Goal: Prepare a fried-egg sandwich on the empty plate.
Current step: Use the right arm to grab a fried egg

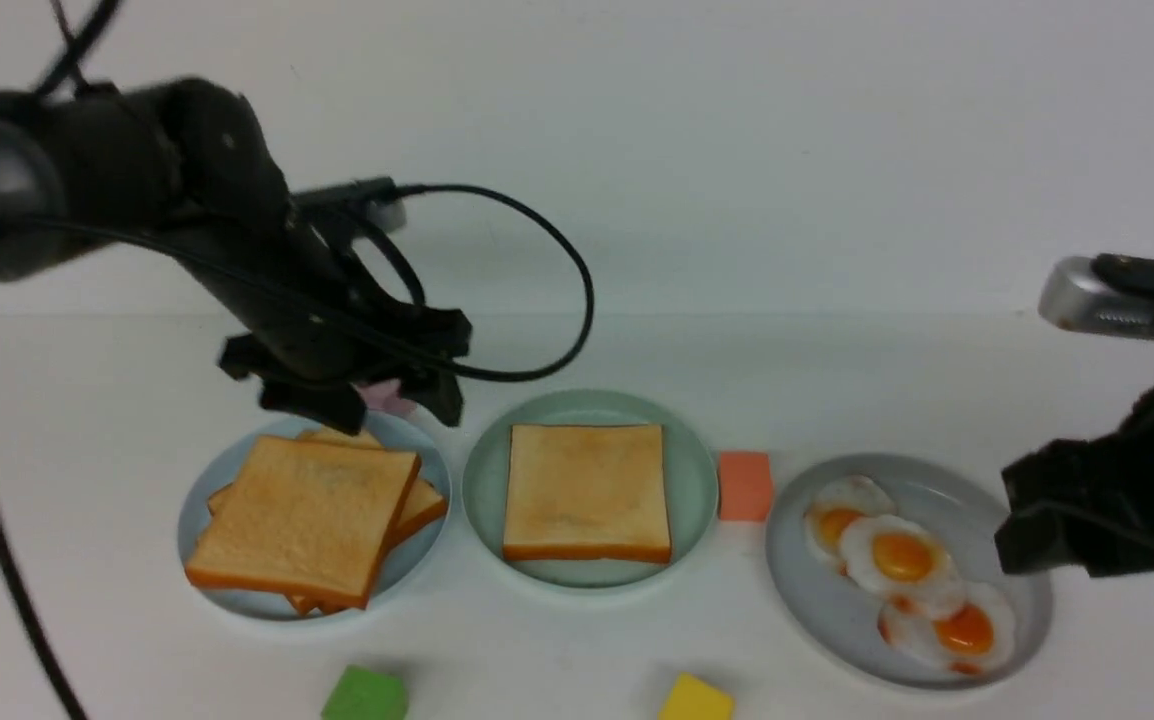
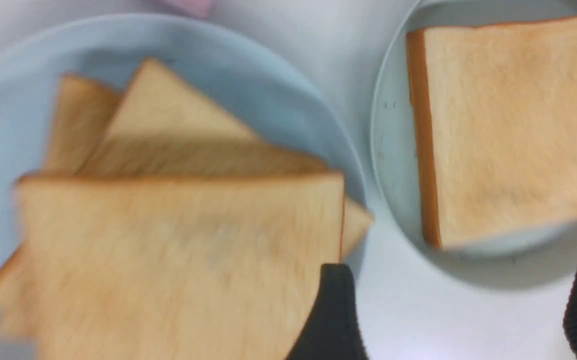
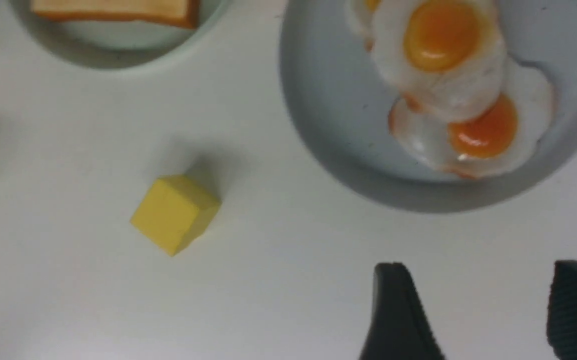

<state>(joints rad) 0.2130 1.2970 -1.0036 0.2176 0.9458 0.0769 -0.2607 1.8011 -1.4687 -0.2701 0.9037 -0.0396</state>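
The mint-green plate (image 1: pixel 485 500) sits in the middle and holds one golden toast slice (image 1: pixel 587 490) with nothing on top. No stacked fried-egg sandwich shows. Three fried eggs (image 1: pixel 902 555) lie on the grey plate (image 1: pixel 947 495) at the right. My left gripper (image 1: pixel 377 408) hovers open and empty over the far edge of the pale blue plate (image 1: pixel 202 500). In the left wrist view it (image 2: pixel 461 295) is above the table between the two plates. My right gripper (image 1: pixel 1017 520) is open and empty just right of the grey plate. In the right wrist view it (image 3: pixel 483 285) is short of the eggs (image 3: pixel 443 60).
A loose pile of spare toast slices (image 1: pixel 312 515) fills the pale blue plate. A pink block (image 1: pixel 387 397) lies behind that plate, under my left gripper. An orange block (image 1: pixel 744 486) lies between the mint and grey plates. Green (image 1: pixel 365 695) and yellow (image 1: pixel 695 698) blocks lie near the front edge.
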